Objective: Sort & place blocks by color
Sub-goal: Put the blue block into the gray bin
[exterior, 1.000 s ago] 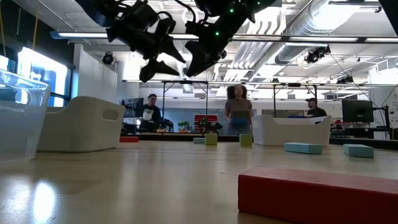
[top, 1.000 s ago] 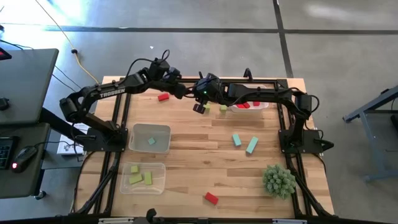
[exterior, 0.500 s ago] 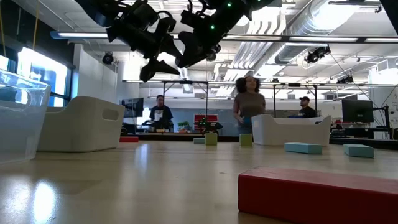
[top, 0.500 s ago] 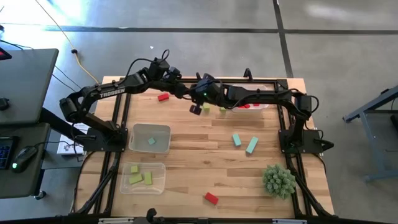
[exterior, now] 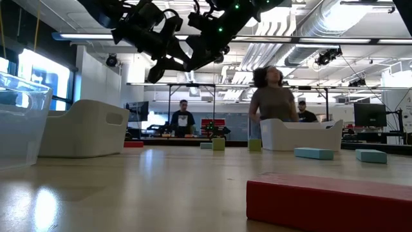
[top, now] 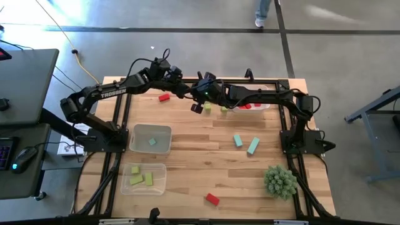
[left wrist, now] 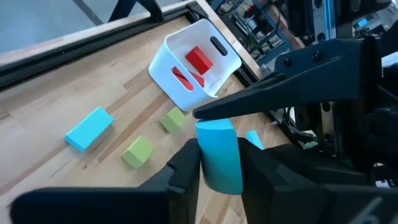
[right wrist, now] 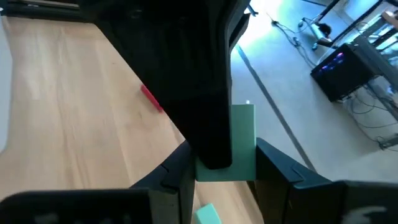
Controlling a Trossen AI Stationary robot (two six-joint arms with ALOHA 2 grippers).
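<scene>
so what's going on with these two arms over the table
Two robot arms are sorting coloured blocks into trays. They meet high over the far middle of the wooden table, apparently passing a teal block between them. The left gripper and the right gripper each show a teal block between their fingers. Red blocks sit in the far tray, yellow-green ones in the near-left tray, and one teal block in the tray beside it. Two teal bars and a red block lie loose.

Pale planked wood table (top: pixel 200 156), matt painted blocks (top: pixel 252 145), clear and opaque plastic trays (top: pixel 150 139)
</scene>
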